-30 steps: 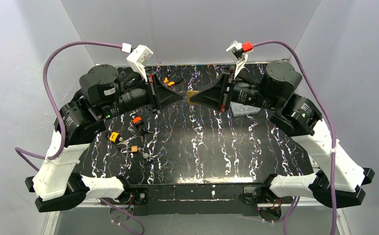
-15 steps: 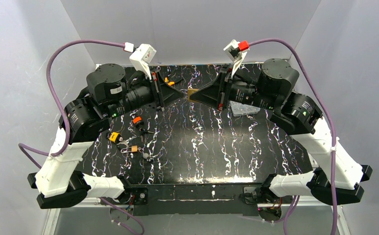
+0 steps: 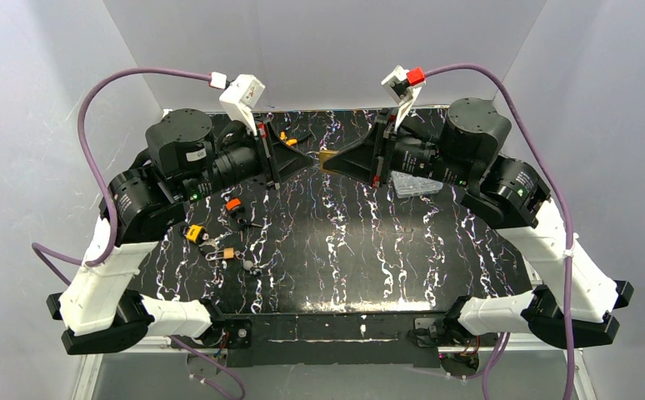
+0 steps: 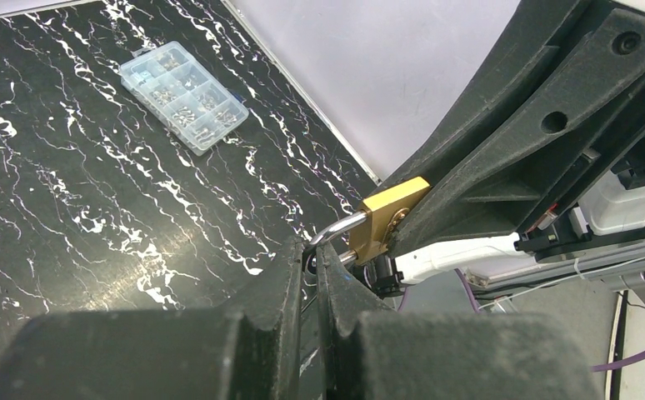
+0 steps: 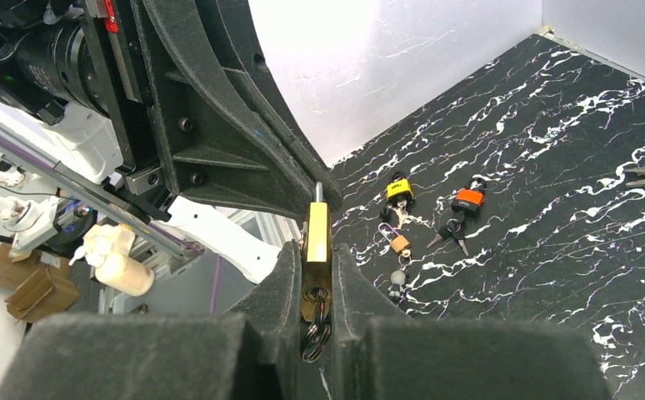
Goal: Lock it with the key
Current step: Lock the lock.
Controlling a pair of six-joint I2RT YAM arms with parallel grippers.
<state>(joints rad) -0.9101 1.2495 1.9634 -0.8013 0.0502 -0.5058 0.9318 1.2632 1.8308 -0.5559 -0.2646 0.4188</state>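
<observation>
Seen from overhead, two black robot arms reach in from either side and meet above the rear middle of a black, white-veined table (image 3: 344,250). Between their tips, held clear of the table top, is a brass padlock (image 5: 317,233).

The right gripper (image 5: 315,250) is clamped on the padlock's body, one finger on each flat face. A key ring (image 5: 315,329) hangs from the underside of the padlock, down between those fingers. The key itself is hidden.

The padlock's silver shackle (image 4: 336,229) points towards the left gripper (image 4: 311,250). That gripper's fingers are nearly closed, and their tips meet the end of the shackle. Whether they actually pinch it cannot be told.

Lying on the table's left half are an orange padlock (image 3: 233,204), a yellow padlock (image 3: 194,233) and a smaller brass-coloured lock (image 3: 229,252), each with keys beside it. Orange-handled pliers (image 3: 286,137) lie by the table's rear edge, left of centre. A clear plastic parts box (image 3: 415,185) sits on the table's right rear part, beneath the right arm.
</observation>
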